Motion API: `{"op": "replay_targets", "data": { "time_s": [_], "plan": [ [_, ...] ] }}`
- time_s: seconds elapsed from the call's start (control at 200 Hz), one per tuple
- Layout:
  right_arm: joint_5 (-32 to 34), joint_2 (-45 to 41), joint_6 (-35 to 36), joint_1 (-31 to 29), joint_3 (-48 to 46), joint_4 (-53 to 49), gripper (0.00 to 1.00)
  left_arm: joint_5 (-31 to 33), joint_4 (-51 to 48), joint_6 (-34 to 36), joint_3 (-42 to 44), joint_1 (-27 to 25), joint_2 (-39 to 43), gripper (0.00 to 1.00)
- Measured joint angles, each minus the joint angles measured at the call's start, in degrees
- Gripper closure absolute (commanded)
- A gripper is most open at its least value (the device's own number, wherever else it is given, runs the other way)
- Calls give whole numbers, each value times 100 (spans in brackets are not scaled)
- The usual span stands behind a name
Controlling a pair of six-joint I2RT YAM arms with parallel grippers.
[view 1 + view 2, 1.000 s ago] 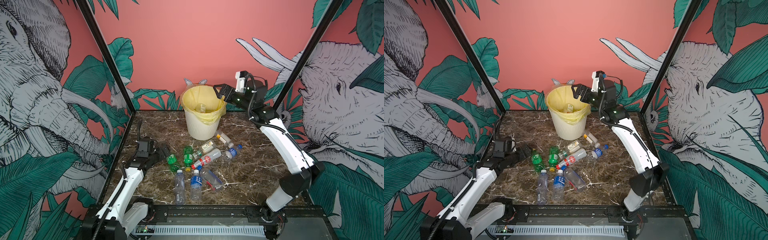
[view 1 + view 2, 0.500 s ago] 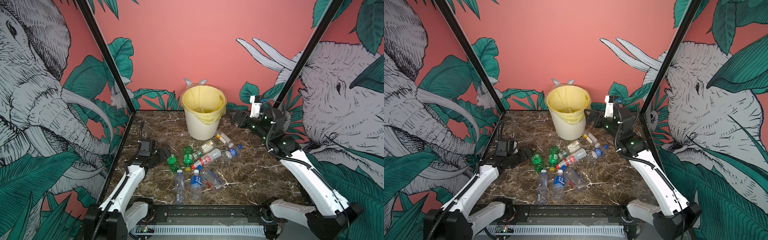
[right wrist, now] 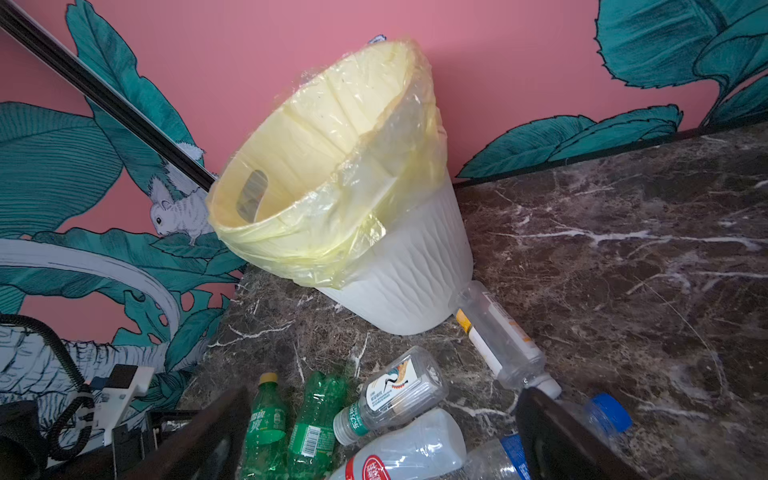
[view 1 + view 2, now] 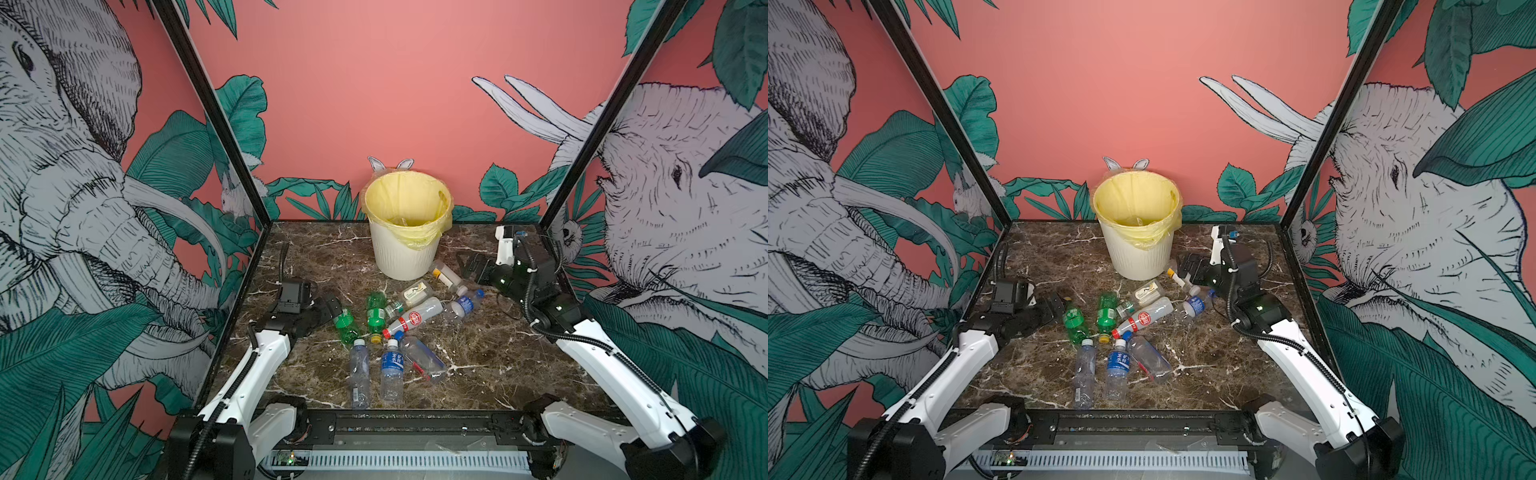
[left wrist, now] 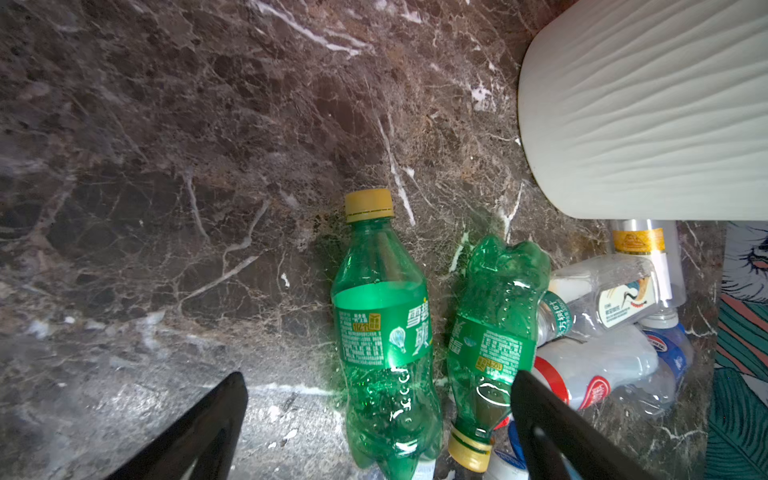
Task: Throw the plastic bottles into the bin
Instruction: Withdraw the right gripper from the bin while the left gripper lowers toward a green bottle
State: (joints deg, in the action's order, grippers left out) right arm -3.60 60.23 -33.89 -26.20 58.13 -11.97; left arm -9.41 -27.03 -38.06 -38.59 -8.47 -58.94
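Observation:
The cream ribbed bin (image 4: 405,253) (image 4: 1138,257) with its yellow bag stands at the back middle of the marble table. Several plastic bottles lie in a heap in front of it in both top views. My left gripper (image 4: 332,305) (image 5: 378,419) is open, low over the table, with a green bottle (image 5: 382,328) lying between its fingers and a second green bottle (image 5: 490,332) by one finger. My right gripper (image 4: 467,266) (image 3: 382,432) is open and empty, to the right of the bin. It faces a white-labelled clear bottle (image 3: 399,395) and a red-labelled bottle (image 3: 407,453).
A yellow-banded clear bottle (image 4: 446,276) leans against the bin's base. A blue-capped bottle (image 4: 465,305) lies beside the right gripper. Nearer the front lie a blue-labelled bottle (image 4: 392,370) and two clear bottles (image 4: 359,374) (image 4: 424,359). Patterned walls close in the left, right and back.
My right arm has swung away from above the bin's mouth, down and to the right. The left gripper has hardly moved.

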Motion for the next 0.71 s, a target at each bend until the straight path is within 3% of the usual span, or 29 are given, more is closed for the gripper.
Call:
{"op": "replay_targets", "data": {
  "time_s": [0.705],
  "plan": [
    [472, -116, -79, 0, -455, -597, 1, -358, 251, -50, 236, 0, -481, 1]
  ]
}}
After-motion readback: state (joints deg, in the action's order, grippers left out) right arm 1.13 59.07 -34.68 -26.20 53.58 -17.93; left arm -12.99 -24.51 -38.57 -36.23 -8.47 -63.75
